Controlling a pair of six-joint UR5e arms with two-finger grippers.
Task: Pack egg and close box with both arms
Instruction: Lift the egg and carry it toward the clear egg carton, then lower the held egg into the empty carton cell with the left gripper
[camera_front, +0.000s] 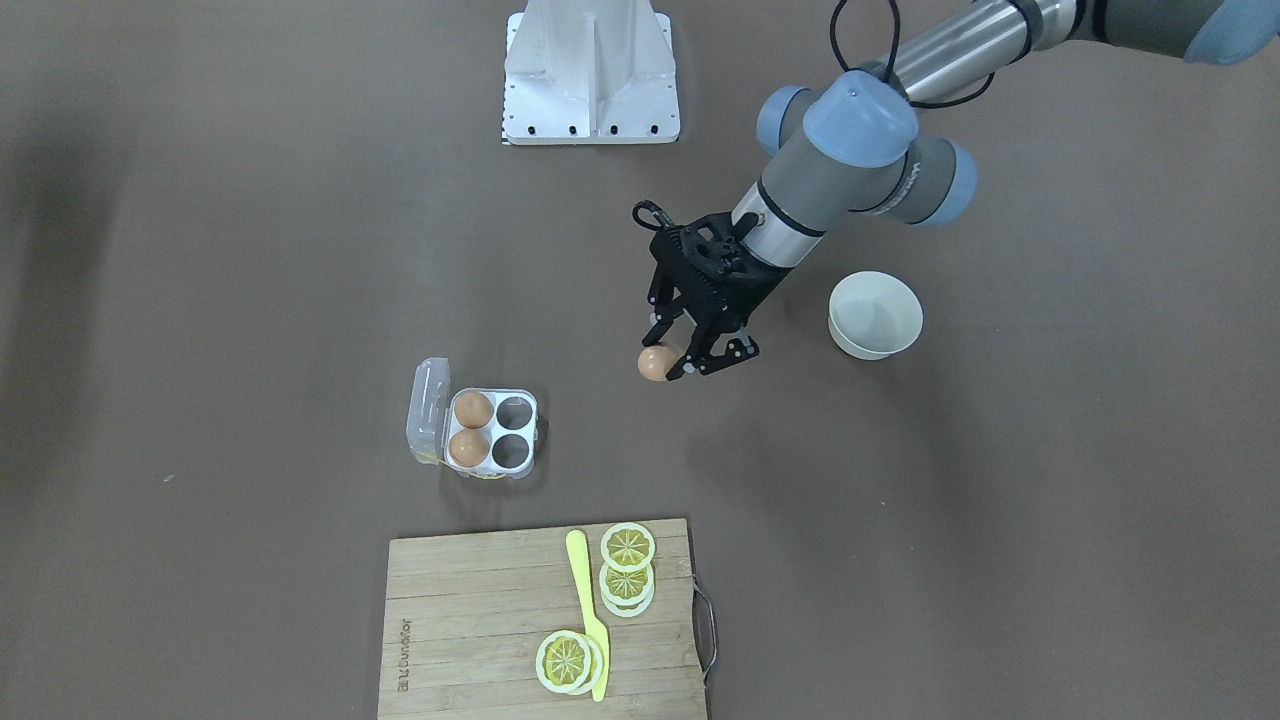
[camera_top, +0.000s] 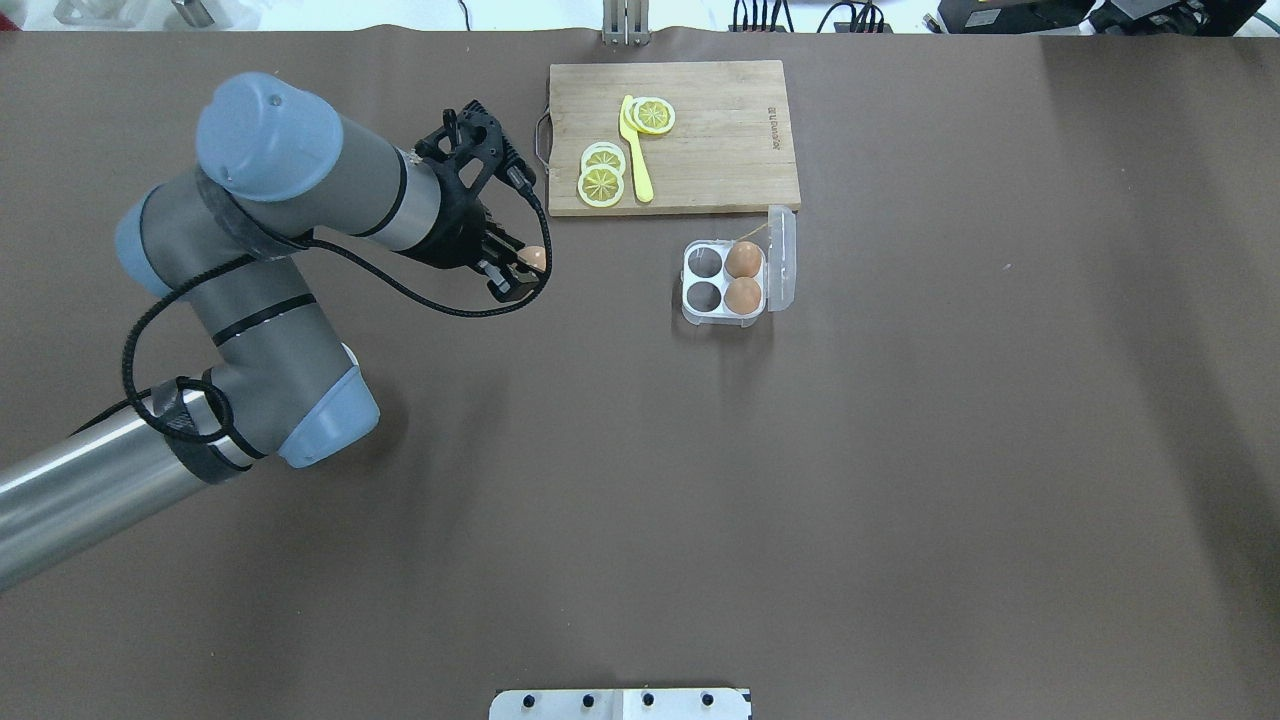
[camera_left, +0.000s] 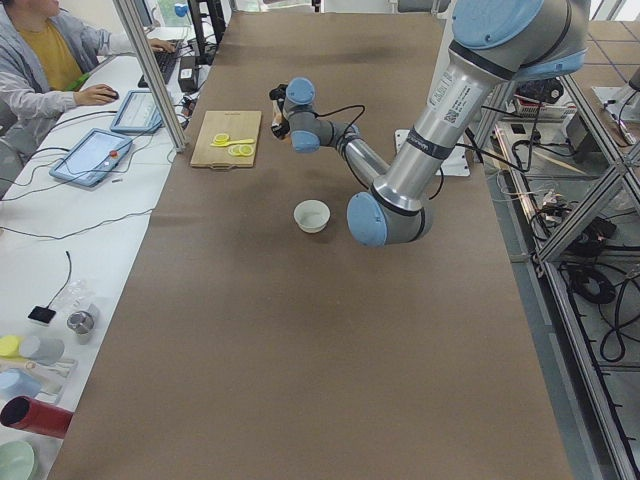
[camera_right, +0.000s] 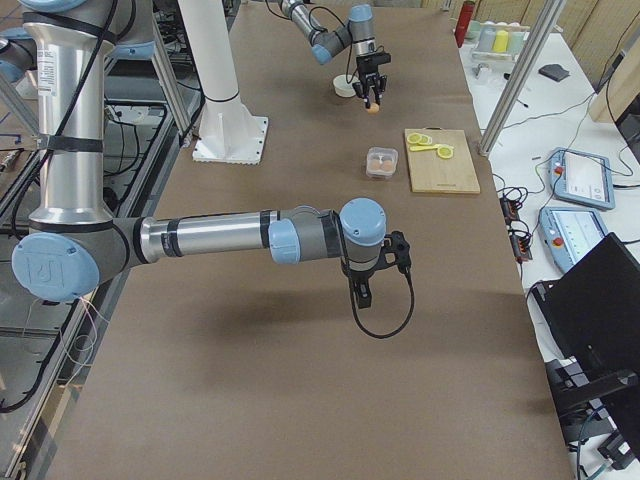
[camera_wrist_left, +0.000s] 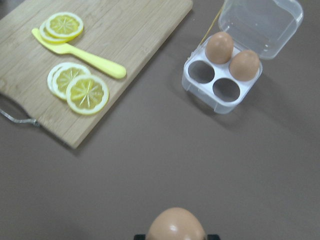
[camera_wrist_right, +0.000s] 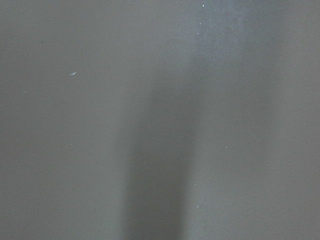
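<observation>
The left arm's black two-finger pincer (camera_front: 670, 362) pinches a small light-brown egg (camera_front: 652, 364) above the brown worktop (camera_front: 900, 520), well apart from the white four-cup box (camera_front: 492, 431). Two cups are filled, two are empty, and its clear lid (camera_front: 428, 400) is open. Placing and closing are not yet done. The right pincer is empty; whether it is open or shut I cannot tell.

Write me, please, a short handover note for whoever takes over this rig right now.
Left gripper: shut on a small smooth light-brown egg, held above the brown table between the round white bowl and the small square white four-cup egg box.
Right gripper: shows only in the side view, over the table; empty; open or shut, I cannot tell.
Box: clear hinged lid open, two eggs in the cups beside the lid, two cups empty.
Done: two eggs packed, third grasped. Left: seat it in an empty cup, close the lid with both arms.
</observation>
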